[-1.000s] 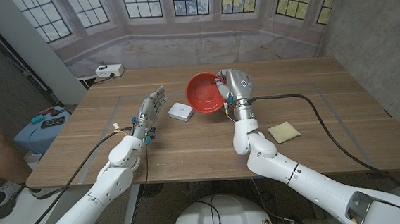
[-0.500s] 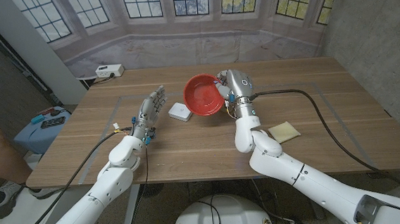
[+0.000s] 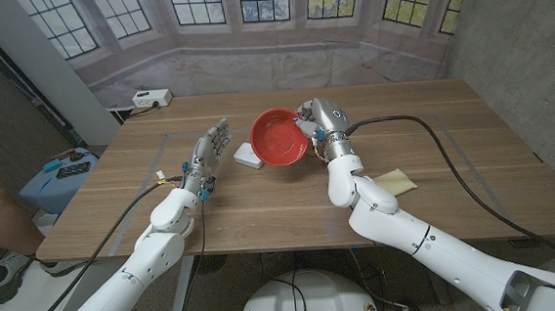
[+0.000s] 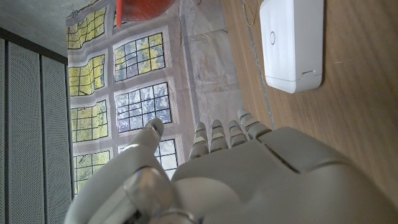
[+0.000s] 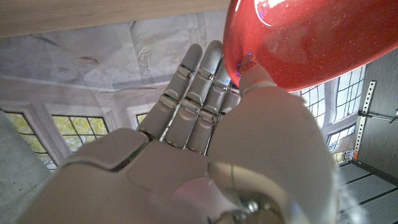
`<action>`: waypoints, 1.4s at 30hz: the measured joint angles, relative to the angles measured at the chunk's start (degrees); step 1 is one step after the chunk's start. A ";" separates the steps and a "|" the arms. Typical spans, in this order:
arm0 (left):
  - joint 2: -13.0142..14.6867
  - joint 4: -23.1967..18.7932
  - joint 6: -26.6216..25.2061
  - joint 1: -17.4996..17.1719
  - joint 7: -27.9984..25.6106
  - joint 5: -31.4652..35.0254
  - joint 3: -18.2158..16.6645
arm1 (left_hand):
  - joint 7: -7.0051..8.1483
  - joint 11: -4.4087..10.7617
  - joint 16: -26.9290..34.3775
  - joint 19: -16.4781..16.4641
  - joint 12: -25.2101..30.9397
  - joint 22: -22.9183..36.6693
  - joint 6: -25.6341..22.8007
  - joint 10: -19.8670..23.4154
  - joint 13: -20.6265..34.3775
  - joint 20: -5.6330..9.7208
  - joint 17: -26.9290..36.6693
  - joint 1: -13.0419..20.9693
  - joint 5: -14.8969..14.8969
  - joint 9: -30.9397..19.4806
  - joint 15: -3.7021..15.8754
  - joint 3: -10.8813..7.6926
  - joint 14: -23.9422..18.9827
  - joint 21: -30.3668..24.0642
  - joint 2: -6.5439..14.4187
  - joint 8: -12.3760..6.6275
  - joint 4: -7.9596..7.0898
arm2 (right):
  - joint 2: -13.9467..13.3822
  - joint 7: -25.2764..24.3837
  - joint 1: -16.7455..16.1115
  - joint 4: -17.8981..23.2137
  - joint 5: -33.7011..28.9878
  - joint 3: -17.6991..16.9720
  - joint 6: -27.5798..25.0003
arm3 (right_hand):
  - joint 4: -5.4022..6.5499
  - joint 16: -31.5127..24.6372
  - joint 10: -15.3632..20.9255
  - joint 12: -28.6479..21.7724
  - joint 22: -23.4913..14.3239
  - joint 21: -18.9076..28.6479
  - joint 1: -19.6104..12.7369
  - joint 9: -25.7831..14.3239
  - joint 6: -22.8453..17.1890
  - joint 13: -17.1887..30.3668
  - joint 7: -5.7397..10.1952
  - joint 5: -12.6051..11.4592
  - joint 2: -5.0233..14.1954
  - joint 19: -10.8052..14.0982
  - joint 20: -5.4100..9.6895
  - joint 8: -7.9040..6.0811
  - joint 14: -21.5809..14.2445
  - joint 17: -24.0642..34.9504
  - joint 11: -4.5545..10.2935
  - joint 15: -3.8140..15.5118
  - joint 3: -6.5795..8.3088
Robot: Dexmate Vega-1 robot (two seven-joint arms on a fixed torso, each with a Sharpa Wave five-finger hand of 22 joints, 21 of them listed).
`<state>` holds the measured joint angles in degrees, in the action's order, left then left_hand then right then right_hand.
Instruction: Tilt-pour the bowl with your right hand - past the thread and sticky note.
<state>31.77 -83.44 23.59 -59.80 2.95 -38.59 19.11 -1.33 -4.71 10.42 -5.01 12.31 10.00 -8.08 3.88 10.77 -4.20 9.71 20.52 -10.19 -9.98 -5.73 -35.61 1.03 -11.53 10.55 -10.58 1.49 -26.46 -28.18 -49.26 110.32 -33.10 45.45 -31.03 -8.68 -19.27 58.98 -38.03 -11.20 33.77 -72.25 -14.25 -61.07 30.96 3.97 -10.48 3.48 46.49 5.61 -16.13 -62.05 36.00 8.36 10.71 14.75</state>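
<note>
Tilting the red bowl above the counter's middle, our right robot hand pinches its rim, so we judge the pouring motion underway. Next, a steady return upright. Our left robot hand waits with fingers spread, holding nothing.

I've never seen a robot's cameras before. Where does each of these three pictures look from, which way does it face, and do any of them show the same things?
Head view: fixed on the robot's head, looking down over the wooden table; both arms show, the right hand holding the tilted red bowl, the left hand empty.
Left wrist view: on the left wrist, along the left hand's thumb side, facing the white box and windows.
Right wrist view: on the right wrist, along the right hand, facing the bowl's inside.
Shared: the red bowl appears in all three.
</note>
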 measured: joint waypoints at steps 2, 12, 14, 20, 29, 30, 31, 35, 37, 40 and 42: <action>0.00 0.06 0.03 0.03 0.03 0.00 -0.01 | 0.00 0.00 0.00 0.00 0.00 0.00 0.00 0.00 0.00 0.00 0.00 0.00 0.00 0.00 0.00 0.00 0.00 0.00 0.00 0.00 0.00 | -0.24 1.38 0.05 0.59 0.90 -0.08 -0.29 | 0.00 0.00 0.20 0.18 0.00 0.00 0.00 0.00 0.00 0.00 0.00 -0.14 0.00 -0.29 -0.28 0.00 0.00 0.21 -0.20 0.00 0.00; 0.05 0.37 0.09 0.21 0.15 -0.08 -0.13 | 0.00 0.00 0.00 0.00 0.00 0.00 0.00 0.00 0.00 0.00 0.00 0.23 0.00 0.00 0.00 0.00 0.00 0.00 -0.23 0.00 0.00 | -1.15 6.26 0.80 2.73 4.48 -0.50 -1.59 | 0.00 0.23 0.17 0.21 0.00 0.35 0.00 0.01 0.09 0.00 -0.09 -0.14 0.00 -0.29 -0.29 0.00 0.00 0.52 -0.23 0.00 0.00; 0.05 0.49 0.13 0.25 0.19 -0.12 -0.18 | 0.00 0.00 0.00 0.00 0.00 0.00 0.00 0.00 0.00 0.00 0.00 0.23 0.00 0.00 0.00 0.00 0.00 0.00 -0.23 0.00 0.00 | -1.35 7.56 1.00 3.08 5.59 -0.52 -2.02 | 0.00 0.23 0.16 0.21 0.00 0.35 0.00 0.01 0.09 0.00 -0.09 -0.14 0.00 -0.29 -0.29 0.00 0.00 0.52 -0.24 0.00 0.00; 0.05 0.84 0.25 0.38 0.39 -0.31 -0.26 | 0.00 0.00 0.00 0.00 0.00 0.00 0.00 0.00 0.00 0.00 0.00 0.23 0.00 0.00 0.00 -0.01 0.00 0.00 -0.23 0.00 0.00 | -1.98 10.23 1.73 4.12 7.72 -0.57 -3.19 | 0.00 0.23 0.14 0.24 0.00 0.56 0.00 0.02 0.10 -0.01 -0.11 -0.13 0.00 -0.28 -0.29 0.00 0.00 0.78 -0.25 0.00 0.00; 0.05 1.26 0.28 0.68 0.65 -0.41 -0.35 | 0.00 0.00 0.00 0.00 -0.21 0.00 0.00 0.00 0.00 0.00 0.00 0.23 0.00 0.00 0.00 -0.01 0.00 0.00 -0.23 0.00 0.00 | -3.31 14.25 3.22 5.40 11.35 -0.57 -5.15 | 0.07 0.64 0.13 0.41 0.00 0.80 0.00 -0.01 -0.03 -0.02 0.02 -0.09 0.00 -0.49 -0.08 0.17 -0.01 1.05 -0.27 -0.01 -0.07; 0.05 1.28 0.28 0.70 0.67 -0.41 -0.35 | 0.00 0.00 0.00 0.00 -0.24 0.00 0.00 0.00 0.00 0.00 0.00 0.23 0.00 0.00 0.00 -0.01 0.00 0.00 -0.23 0.00 0.00 | -3.44 14.59 3.39 5.50 11.65 -0.55 -5.32 | 0.07 0.73 0.13 0.41 0.00 0.80 0.00 -0.01 -0.03 -0.02 0.02 -0.09 0.00 -0.49 -0.08 0.18 -0.01 1.05 -0.27 -0.01 -0.07; 0.05 1.34 0.28 0.73 0.70 -0.43 -0.36 | 0.00 0.00 0.00 0.00 -0.24 0.00 0.00 0.00 0.00 0.00 0.00 0.24 0.00 0.00 0.00 -0.01 0.00 0.00 -0.21 0.00 0.00 | -3.62 15.24 3.61 5.66 12.22 -0.50 -5.73 | 0.07 0.88 0.13 0.42 0.00 0.80 0.00 -0.01 -0.03 -0.03 0.02 -0.09 0.00 -0.49 -0.08 0.18 -0.18 1.05 -0.27 0.05 -0.07; 0.07 1.49 0.28 0.79 0.82 -0.49 -0.40 | 0.00 0.00 0.00 0.00 -0.24 0.00 0.00 0.00 0.18 0.00 0.00 0.48 0.00 0.00 0.00 -0.01 0.00 0.00 0.02 0.00 0.00 | -4.21 16.48 4.33 6.13 13.42 -0.25 -6.57 | -0.08 0.96 0.12 0.42 0.00 0.80 0.00 -0.01 -0.03 -0.02 0.02 -0.09 0.00 -0.48 -0.08 0.21 -0.37 1.17 -0.27 0.17 -0.23; 0.07 1.59 0.28 0.85 0.85 -0.53 -0.43 | 0.00 0.00 0.00 0.00 -0.24 0.00 0.00 0.00 0.29 0.00 0.00 0.47 0.00 0.00 0.00 -0.01 0.00 0.00 0.02 0.00 0.00 | -4.51 17.32 4.69 6.33 14.23 -0.09 -7.23 | -0.24 0.96 0.12 0.42 0.00 1.02 -0.01 -0.01 -0.03 0.18 0.02 -0.09 0.00 -0.52 -0.12 0.21 -0.40 1.31 -0.27 0.20 -0.39; 0.07 1.72 0.28 0.88 0.87 -0.59 -0.47 | 0.00 0.00 0.00 0.00 -0.24 0.00 0.00 0.00 0.16 0.00 0.00 0.48 0.00 0.00 0.00 -0.01 0.00 0.00 0.02 0.00 0.00 | -4.93 18.31 5.28 6.63 15.21 0.13 -8.04 | -0.24 0.96 0.05 0.43 0.00 1.22 -0.01 -0.01 -0.02 0.26 0.02 -0.09 0.00 -0.80 -0.40 0.22 -0.41 1.31 -0.35 0.20 -0.39; 0.07 1.81 0.28 0.91 0.89 -0.64 -0.50 | 0.00 0.00 0.00 0.00 -0.24 0.00 0.00 0.00 0.14 0.00 0.00 0.47 0.00 0.00 0.00 -0.01 0.00 0.00 0.02 0.00 0.00 | -5.28 19.03 5.79 6.89 15.96 0.43 -8.68 | -0.24 0.96 0.03 0.43 0.00 1.22 -0.01 0.00 -0.02 0.31 0.02 -0.08 0.00 -0.80 -0.40 0.22 -0.41 1.31 -0.36 0.20 -0.39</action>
<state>31.84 -81.63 23.86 -58.89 3.84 -39.23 18.61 -1.33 -4.71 10.42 -5.01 12.07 10.00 -8.08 3.88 10.91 -4.20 9.71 20.99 -10.19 -9.98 -5.73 -35.62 1.03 -11.53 10.57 -10.58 1.49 -31.74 -9.15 -43.47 117.21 -17.14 45.88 -39.72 -8.92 -18.31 59.01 -37.60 -11.20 34.99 -72.26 -14.24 -61.09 31.26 3.99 -10.56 3.48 45.69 5.21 -15.92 -62.46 37.31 8.00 10.91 14.36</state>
